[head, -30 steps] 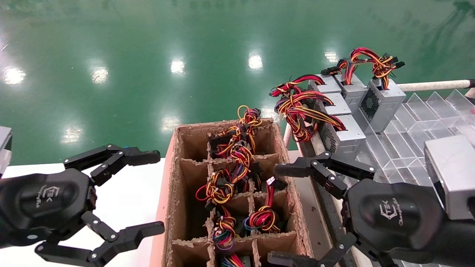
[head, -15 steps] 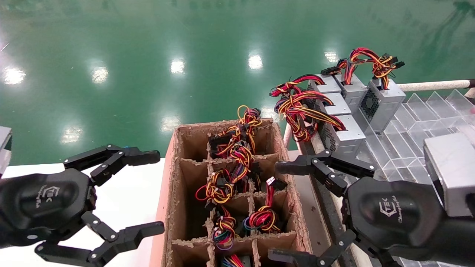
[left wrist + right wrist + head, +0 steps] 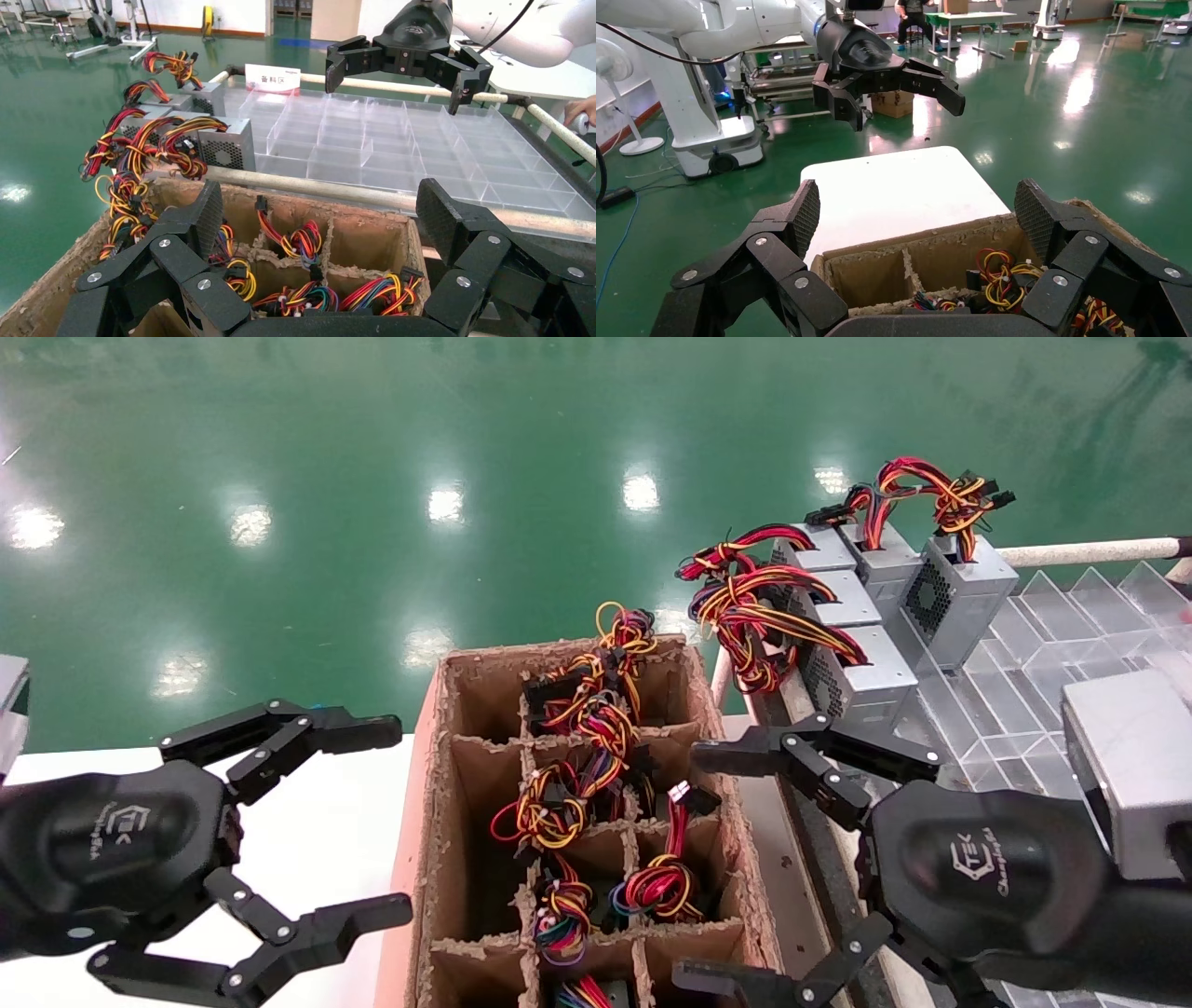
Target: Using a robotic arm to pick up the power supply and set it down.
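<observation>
Hovering at lower right of the head view, the right pincer hangs spread wide and empty beside the cardboard divider box, whose cells at frame centre hold bundled red, yellow and black wires; the power supply to be lifted appears to sit among them, its metal body mostly hidden. The left pincer, also wide and empty, waits at lower left over the white desk. Several silver units already stand in the clear tray at upper right. Nothing is gripped; picking up and setting down remain.
</observation>
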